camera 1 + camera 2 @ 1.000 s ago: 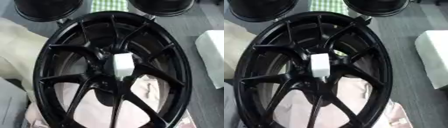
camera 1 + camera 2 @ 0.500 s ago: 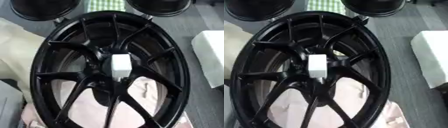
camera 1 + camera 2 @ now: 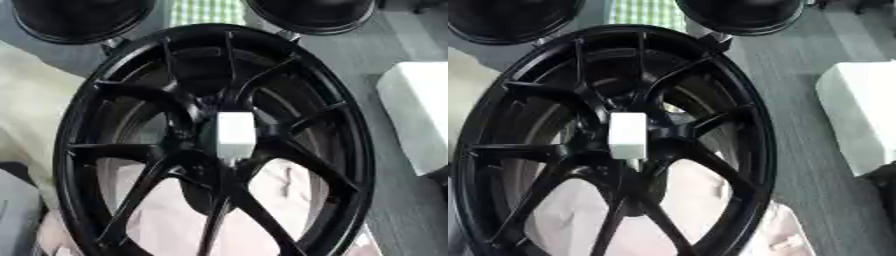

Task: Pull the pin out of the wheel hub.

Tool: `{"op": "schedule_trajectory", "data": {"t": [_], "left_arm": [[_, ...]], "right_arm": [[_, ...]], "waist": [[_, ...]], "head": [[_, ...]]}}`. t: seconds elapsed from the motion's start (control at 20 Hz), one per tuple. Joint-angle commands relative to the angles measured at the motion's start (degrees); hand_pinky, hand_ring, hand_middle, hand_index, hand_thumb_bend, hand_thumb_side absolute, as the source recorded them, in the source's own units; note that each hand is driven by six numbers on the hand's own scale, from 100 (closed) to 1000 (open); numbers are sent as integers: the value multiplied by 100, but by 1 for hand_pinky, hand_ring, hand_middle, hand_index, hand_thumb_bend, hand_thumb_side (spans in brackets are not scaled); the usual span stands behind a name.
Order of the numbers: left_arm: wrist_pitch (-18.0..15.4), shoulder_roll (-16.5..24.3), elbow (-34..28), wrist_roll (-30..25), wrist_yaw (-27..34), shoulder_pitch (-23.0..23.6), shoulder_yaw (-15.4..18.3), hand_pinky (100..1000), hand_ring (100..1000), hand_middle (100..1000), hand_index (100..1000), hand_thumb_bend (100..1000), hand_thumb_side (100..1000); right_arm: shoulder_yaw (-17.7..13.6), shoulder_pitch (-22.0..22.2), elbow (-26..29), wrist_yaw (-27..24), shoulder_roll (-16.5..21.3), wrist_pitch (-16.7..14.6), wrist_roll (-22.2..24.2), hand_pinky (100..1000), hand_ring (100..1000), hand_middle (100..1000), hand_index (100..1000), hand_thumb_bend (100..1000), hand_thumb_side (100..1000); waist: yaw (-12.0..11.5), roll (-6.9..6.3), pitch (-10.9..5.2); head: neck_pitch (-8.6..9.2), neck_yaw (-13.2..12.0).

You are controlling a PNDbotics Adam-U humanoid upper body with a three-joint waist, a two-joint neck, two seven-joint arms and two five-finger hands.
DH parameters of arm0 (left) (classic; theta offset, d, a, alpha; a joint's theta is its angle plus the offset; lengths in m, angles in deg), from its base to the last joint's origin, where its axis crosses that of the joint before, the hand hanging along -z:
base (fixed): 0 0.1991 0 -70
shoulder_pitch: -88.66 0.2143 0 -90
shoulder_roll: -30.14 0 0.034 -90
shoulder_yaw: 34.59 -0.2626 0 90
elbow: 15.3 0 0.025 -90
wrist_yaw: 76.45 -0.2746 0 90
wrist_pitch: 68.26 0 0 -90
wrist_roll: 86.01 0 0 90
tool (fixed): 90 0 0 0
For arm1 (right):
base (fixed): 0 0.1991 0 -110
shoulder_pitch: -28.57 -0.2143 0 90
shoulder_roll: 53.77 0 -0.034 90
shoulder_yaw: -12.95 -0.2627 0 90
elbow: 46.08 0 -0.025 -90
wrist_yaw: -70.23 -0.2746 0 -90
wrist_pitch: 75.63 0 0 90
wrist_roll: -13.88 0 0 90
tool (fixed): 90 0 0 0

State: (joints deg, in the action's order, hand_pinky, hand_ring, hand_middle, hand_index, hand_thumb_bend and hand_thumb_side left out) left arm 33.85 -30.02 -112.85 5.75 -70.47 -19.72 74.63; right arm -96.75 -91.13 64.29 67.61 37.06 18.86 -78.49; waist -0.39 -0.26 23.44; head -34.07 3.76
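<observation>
- In the middle of the view stands a big black wheel (image 3: 214, 145), tilted a little, with thin spokes running out from its hub (image 3: 219, 145) to the rim.
- On the hub sits a white block (image 3: 235, 131). It is shaped like a box and sticks out toward us. This looks like the pin, and it is still in the hub.
- The block touches the hub where the spokes meet. Nothing is holding it.
- Through the gaps between the lower spokes you can see pale pink cloth (image 3: 579, 220).
- To the left of the wheel lies a cream cloth (image 3: 31, 110), partly behind the rim.
- At the top there are two more round black things, one at the left (image 3: 79, 17) and one at the right (image 3: 315, 12). Between them is a green and white checked patch (image 3: 206, 11).
- To the right, apart from the wheel, is a white block-like thing (image 3: 857, 115) on a grey floor (image 3: 798, 75).
- No robot hand shows in either view, so I cannot tell if the hands are spread or pressed together.
</observation>
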Motion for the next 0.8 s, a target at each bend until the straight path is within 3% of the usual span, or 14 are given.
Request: {"op": "schedule_trajectory", "data": {"t": [0.05,0.5,0.65,0.8], "left_arm": [[-20,164,-162,365,95,-5,-39,656,588,550,744,381,467],[-128,30,-564,1022,596,-117,-182,610,546,501,694,318,444],[-376,-371,-981,1289,873,-515,66,614,551,509,687,347,456],[-664,-838,-1303,1579,1164,-967,-73,620,554,513,687,367,465]], "right_arm": [[-8,-73,114,-15,142,-6,27,854,753,612,762,100,376],[10,-79,113,-41,101,1,29,854,753,612,762,100,375],[45,-89,112,-72,25,-20,60,854,753,612,762,100,373],[43,-125,129,-100,-44,-37,56,854,753,612,762,100,372]], "waist": [[11,-22,-130],[70,5,-163],[141,70,-178],[171,146,-134]], "head": [[81,-23],[19,-90],[5,-166],[63,-211]]}}
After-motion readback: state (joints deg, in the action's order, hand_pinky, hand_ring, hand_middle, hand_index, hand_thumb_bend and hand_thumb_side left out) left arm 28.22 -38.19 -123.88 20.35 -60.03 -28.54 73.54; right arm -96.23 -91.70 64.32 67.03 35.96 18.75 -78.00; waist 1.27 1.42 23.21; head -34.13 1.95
